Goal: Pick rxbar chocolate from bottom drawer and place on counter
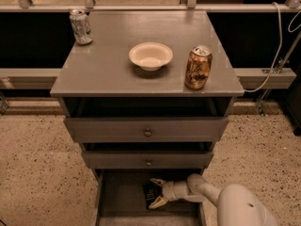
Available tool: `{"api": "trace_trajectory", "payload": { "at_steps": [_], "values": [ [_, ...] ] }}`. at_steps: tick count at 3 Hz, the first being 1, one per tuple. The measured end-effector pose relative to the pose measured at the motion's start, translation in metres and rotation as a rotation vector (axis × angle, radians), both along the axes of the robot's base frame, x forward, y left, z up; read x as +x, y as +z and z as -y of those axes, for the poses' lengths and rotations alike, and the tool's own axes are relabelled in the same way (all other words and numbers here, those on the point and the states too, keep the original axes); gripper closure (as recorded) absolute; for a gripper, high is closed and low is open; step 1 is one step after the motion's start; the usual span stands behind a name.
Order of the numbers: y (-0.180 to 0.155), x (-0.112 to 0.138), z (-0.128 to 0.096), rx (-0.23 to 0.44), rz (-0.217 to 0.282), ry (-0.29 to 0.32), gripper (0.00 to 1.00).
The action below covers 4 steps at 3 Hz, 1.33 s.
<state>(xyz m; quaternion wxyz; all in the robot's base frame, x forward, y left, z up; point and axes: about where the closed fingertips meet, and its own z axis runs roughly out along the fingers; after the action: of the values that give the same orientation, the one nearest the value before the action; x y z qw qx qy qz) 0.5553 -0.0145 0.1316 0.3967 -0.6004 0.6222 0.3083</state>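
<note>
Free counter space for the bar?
Bare: counter front-left, bordered by silver can, bowl and front edge; also back-right behind gold can. Tight between bowl and gold can. The gripper is open in the bottom drawer at the rxbar chocolate.
</note>
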Motion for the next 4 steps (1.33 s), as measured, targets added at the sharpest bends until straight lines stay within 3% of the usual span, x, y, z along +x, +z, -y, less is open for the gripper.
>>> {"api": "trace_trajectory", "payload": {
  "at_steps": [1, 2, 3, 4],
  "values": [
    [-0.0031, -0.0003, -0.0033, -0.001, -0.004, 0.015, 0.34],
    [-0.0056, -0.0015, -0.0062, -0.007, -0.009, 0.029, 0.21],
    [-0.0082, -0.0034, -0.0122, -0.022, -0.013, 0.063, 0.0],
    [-0.0114, -0.0018, -0.0122, -0.022, -0.015, 0.067, 0.0]
  ]
}}
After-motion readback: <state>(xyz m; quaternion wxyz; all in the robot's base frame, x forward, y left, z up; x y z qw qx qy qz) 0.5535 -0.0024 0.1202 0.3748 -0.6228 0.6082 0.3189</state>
